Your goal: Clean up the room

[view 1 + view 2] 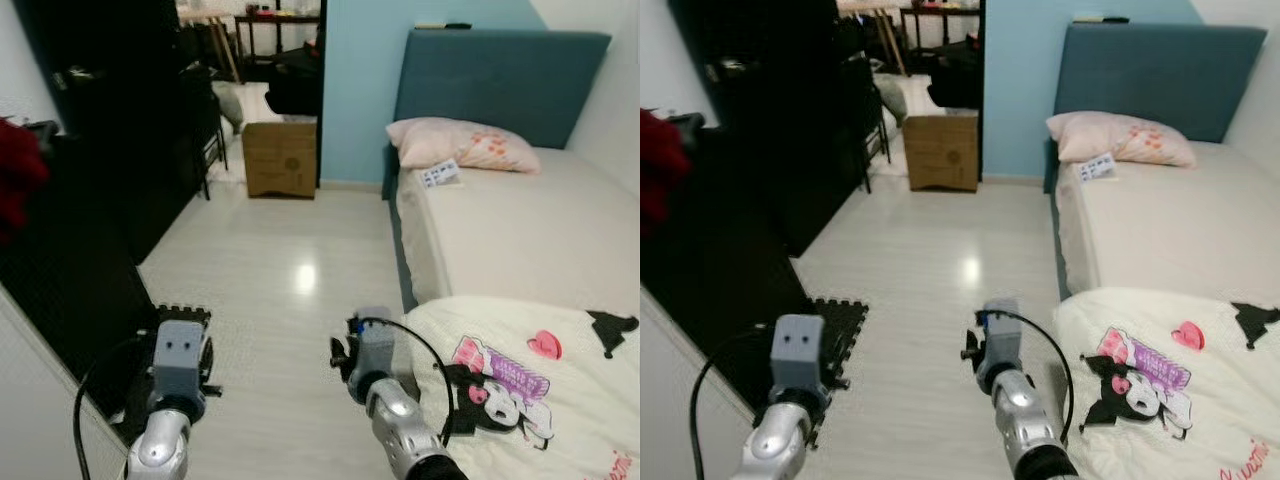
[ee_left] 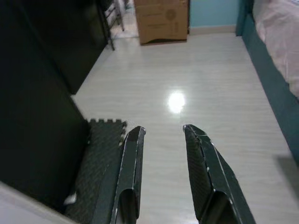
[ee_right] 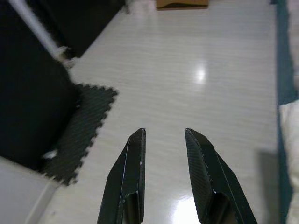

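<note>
Bedroom, pale plank floor running from the robot to a doorway, with a glare spot mid-floor. Left tool: fingers parted, nothing between them, carried low and level above the floor, likely a travel posture since nothing is in reach. Directly beyond it lies a black foam mat, jigsaw-edged, tucked against a dark cabinet; it looks like a loose piece that may want tidying, though that is a guess. Right tool: fingers likewise parted and empty, held forward over bare floor just beside the bed. Both arms point ahead and down, so the wrist cameras scan the floor for stray items. Outward on the right: a white blanket with a cartoon print, draped over the near end of the bed and hanging toward the floor, probably the nearest thing to straighten. Farther up the mattress, a pink pillow against the blue headboard, with a small printed card or packet just beside it. Far end: a cardboard box on the floor at the doorway. Something red sits atop the dark furniture at left; cannot tell what it is.
</note>
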`<state>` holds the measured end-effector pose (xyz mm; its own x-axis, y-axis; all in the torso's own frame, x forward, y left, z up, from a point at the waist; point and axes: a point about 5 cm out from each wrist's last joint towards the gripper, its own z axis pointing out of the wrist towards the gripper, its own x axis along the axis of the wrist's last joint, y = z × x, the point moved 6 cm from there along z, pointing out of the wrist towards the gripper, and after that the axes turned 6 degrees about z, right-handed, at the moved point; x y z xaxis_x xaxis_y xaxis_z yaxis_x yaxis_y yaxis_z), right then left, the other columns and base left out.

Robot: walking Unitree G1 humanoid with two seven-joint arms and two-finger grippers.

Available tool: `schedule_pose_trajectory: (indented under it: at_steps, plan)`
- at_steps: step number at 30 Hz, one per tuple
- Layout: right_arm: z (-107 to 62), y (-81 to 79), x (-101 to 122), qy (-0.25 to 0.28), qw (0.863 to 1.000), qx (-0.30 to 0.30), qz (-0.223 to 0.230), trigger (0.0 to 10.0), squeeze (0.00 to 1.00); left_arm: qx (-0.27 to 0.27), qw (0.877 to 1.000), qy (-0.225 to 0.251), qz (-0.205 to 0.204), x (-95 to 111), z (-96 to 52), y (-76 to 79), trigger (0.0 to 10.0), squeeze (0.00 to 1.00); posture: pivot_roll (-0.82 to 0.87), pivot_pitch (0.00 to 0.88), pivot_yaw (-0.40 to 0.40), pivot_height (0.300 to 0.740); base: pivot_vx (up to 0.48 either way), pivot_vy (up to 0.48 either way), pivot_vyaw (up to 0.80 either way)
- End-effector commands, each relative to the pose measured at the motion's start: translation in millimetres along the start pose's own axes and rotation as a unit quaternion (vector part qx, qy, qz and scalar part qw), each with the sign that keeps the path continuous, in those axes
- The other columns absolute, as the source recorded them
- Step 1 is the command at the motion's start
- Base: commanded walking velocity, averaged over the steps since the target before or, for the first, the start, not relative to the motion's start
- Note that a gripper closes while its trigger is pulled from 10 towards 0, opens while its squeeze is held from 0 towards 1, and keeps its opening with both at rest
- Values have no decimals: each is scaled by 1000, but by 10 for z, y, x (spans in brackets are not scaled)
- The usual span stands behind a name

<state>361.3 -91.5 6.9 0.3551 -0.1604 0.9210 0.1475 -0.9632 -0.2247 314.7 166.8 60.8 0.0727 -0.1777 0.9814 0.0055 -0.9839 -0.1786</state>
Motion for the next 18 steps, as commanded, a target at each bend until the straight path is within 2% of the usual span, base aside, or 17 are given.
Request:
schedule_pose_trajectory:
  at_steps: [1,12,18]
  plan:
    - [-9,17,-7,2,1000,-2,-1,10000,0,-3,1000,-1,-6,-19,-8,28,10000,0,2,0,4,740,390,0,0]
    - [-15,22,-1,7,1000,-3,10,10000,0,-6,1000,1,-6,-1,26,36,10000,0,6,0,7,740,389,0,0]
    - [-8,4,16,10,1000,3,11,10000,0,-5,1000,3,-5,7,41,32,10000,0,6,0,6,740,387,0,-742]
